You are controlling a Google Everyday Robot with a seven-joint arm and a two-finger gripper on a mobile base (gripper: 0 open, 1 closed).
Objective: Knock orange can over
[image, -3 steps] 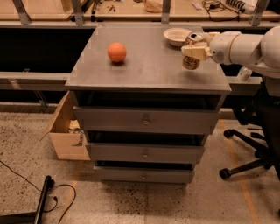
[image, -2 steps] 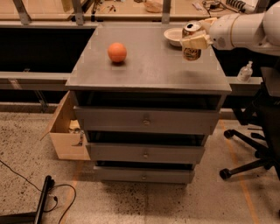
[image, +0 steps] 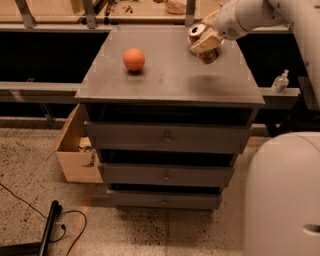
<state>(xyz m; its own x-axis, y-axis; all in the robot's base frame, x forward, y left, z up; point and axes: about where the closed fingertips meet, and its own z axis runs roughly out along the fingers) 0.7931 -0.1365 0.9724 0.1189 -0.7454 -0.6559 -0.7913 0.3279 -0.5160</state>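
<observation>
The gripper (image: 204, 44) hung over the far right part of the cabinet top (image: 170, 82), at the end of a pale arm (image: 250, 15) that came in from the upper right corner. Its cream-coloured fingers (image: 205, 43) were pressed against the orange can (image: 209, 55) and pinched it by its upper part, spread no wider than the can itself. The lower, darker end of the can showed beneath them; the top showed above them. The can was tilted rather than upright. A soft shadow lay on the grey surface a little nearer the front edge and apart from the can, so it seemed to be held well clear of the top. Its base did not touch the surface.

An orange ball (image: 134, 59) rested on the left half of the same top, well apart from the can and the gripper. The cabinet had three drawers (image: 167, 137) below, all pushed in. An open cardboard box (image: 75, 160) stood on the floor against its left side. A small clear bottle (image: 280, 82) stood on a ledge to the right of the cabinet. The robot's white body (image: 282, 200) filled the lower right corner, and a dark cable (image: 30, 205) trailed across the speckled floor at the lower left.
</observation>
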